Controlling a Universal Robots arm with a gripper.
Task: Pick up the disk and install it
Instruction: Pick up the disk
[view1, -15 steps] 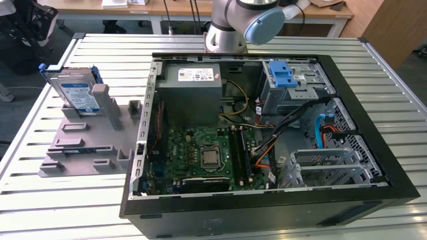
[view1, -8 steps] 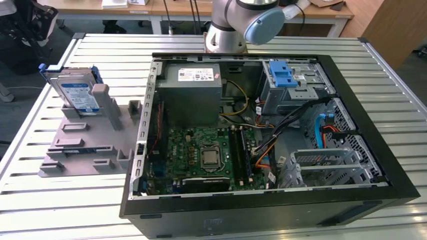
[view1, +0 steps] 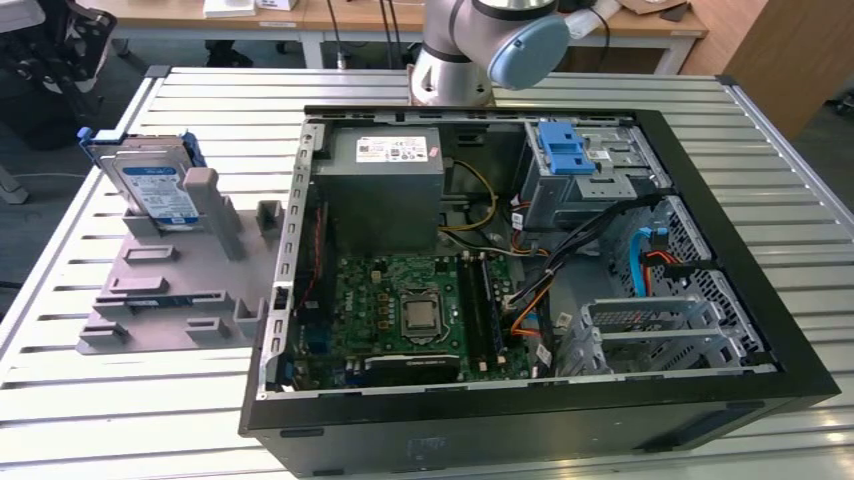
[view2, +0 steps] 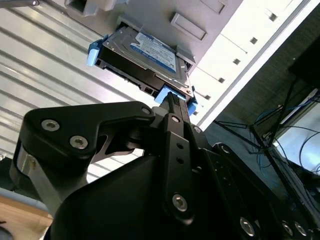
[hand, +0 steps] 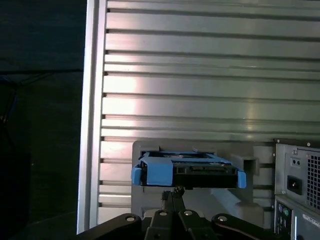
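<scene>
While the disk (view1: 150, 190) is stood upright in its grey fixture (view1: 180, 260), nothing is held by the gripper (view2: 172, 100).
Its jaws are seen pressed together and empty in both wrist views, aimed at the disk's blue bracket but apart from it. The fixture is set on the slatted metal table (view1: 80, 420), at the exterior view's left of the open computer case (view1: 534, 430).
</scene>
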